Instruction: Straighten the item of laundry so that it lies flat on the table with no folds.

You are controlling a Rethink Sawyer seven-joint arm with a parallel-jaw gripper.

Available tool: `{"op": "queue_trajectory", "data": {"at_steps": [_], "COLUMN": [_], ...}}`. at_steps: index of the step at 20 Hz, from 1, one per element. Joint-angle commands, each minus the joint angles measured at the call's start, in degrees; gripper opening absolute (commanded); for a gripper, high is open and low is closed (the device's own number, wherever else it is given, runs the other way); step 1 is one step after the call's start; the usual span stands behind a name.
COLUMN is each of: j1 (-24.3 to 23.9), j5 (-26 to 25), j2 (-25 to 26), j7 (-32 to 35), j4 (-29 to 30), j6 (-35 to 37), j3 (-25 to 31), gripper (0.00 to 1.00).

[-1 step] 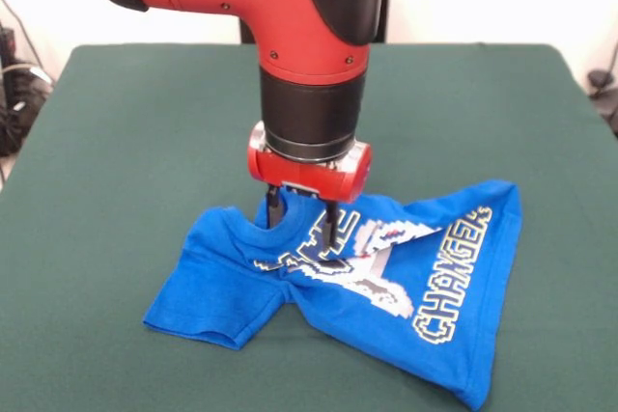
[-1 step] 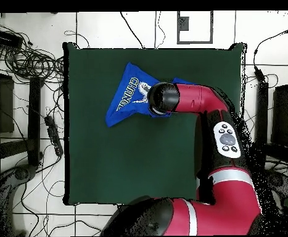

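The item of laundry, a bright blue T-shirt with a pixel print and "CHANGER" lettering, lies crumpled near the front of the green table. One sleeve is spread at the left and folds bunch up around the collar. My gripper points straight down at the collar area. Its two black fingers stand apart, with their tips on the cloth. In the overhead view the shirt lies near the table's top edge. There the arm's wrist covers the shirt's right part and hides the gripper.
The red arm reaches over the table's right side in the overhead view. Cables and dark equipment lie on the floor beyond the table's left edge. The shirt's hem is close to the table's front edge.
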Motion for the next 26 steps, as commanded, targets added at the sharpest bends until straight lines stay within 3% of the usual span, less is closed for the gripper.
{"op": "queue_trajectory", "data": {"at_steps": [1, 7, 12, 18, 26], "j1": [1.79, -4.01, -2.08, -1.94, -2.94], "j5": [-1.31, -2.98, -4.38, -4.28, -5.33], "j2": [-1.46, 4.1, 4.38, 6.58, 7.93], "j7": [-3.66, -11.6, -7.63, -9.16, -9.41], "j4": [1.45, -1.32, -3.86, -7.33, -7.63], "j6": [-4.67, -12.53, -12.53, -11.45, -11.93], "j3": [6.4, 14.69, 13.3, 14.52, 16.09], "gripper": [1.0, 1.0, 1.0, 1.0, 1.0]}}
